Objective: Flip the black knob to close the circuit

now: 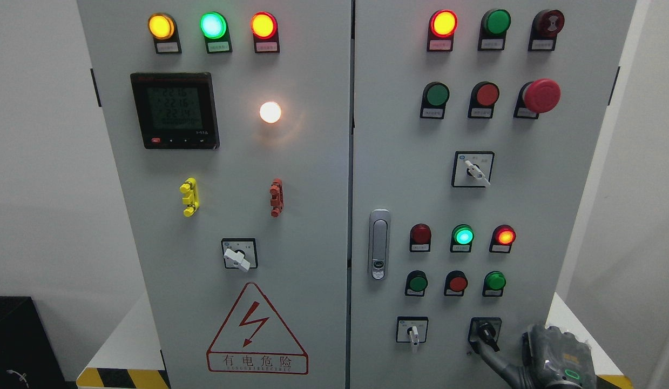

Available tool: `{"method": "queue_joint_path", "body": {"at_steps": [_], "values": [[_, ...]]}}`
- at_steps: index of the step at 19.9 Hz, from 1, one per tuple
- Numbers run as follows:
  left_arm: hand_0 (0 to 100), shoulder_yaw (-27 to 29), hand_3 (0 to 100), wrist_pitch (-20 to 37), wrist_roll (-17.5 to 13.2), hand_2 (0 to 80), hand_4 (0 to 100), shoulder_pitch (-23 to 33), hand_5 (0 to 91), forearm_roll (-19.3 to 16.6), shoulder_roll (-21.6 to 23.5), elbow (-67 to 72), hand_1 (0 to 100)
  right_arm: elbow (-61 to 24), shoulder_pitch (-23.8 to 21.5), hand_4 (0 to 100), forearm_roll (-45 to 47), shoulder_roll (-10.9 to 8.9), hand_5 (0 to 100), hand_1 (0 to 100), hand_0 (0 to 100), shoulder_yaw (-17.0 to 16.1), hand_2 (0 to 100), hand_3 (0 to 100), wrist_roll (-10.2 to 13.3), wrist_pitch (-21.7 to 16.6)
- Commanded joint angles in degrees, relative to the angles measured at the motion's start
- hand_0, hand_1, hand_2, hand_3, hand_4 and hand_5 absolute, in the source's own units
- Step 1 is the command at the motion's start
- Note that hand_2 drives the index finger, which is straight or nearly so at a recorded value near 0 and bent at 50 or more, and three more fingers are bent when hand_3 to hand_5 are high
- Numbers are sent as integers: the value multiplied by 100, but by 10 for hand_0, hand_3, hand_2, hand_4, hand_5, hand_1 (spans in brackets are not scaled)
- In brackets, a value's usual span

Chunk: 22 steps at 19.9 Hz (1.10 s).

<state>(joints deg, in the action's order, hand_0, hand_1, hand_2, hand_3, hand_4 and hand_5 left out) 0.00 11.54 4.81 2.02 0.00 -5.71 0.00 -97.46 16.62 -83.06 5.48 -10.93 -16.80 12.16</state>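
Note:
The black knob [486, 332] sits in a square plate at the lower right of the grey cabinet's right door [399, 162]. Its handle is tilted and points down to the right. My right hand [553, 356] comes in from the bottom right corner. A dark slim part of it reaches up-left and meets the knob's lower left side. The picture's bottom edge hides only the lower part of the hand. My left hand is out of view.
A white selector switch [413, 332] sits left of the black knob, with rows of red and green buttons and lamps above. A door latch [379, 244] is near the middle seam. A red mushroom stop button [540, 95] juts out at the upper right.

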Motion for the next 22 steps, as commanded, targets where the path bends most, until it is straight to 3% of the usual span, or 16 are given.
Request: {"method": "queue_joint_path", "body": {"at_steps": [1,22], "values": [[0,-114,0,-2,2,0,0,0,0,-123,0,132,0,-63,-71,814,0,5,787,89,0,126,791,991,-34,6],[0,-114,0,-2,2,0,0,0,0,-123,0,132,0,-695,-545,800,237,5,779,91,0,452,780,982,27,6]]}}
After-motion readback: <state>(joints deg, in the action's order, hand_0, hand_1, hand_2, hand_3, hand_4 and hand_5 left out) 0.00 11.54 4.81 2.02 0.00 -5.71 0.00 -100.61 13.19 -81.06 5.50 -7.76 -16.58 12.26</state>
